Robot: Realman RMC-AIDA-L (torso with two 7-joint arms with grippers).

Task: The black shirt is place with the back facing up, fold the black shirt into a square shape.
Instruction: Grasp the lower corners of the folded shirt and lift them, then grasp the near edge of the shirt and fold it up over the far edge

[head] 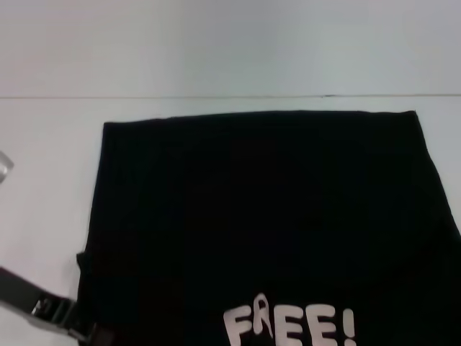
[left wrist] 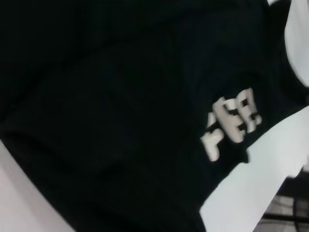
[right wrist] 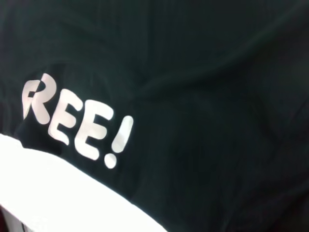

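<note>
The black shirt [head: 259, 216] lies spread flat on the white table and fills most of the head view. Its white "FREE!" lettering [head: 288, 326] faces up near the front edge. My left gripper [head: 85, 331] reaches in from the lower left, and its end meets the shirt's left edge by a small raised fold. The left wrist view looks down on the shirt [left wrist: 120, 121] and the lettering [left wrist: 231, 125]. In the right wrist view, the shirt [right wrist: 203, 96] and the lettering [right wrist: 72, 121] show close up. The right gripper shows in no view.
Bare white table [head: 43, 180] lies to the left of the shirt and behind it, as far as the table's back edge [head: 230, 96]. A small grey object [head: 3, 167] sits at the far left edge of the head view.
</note>
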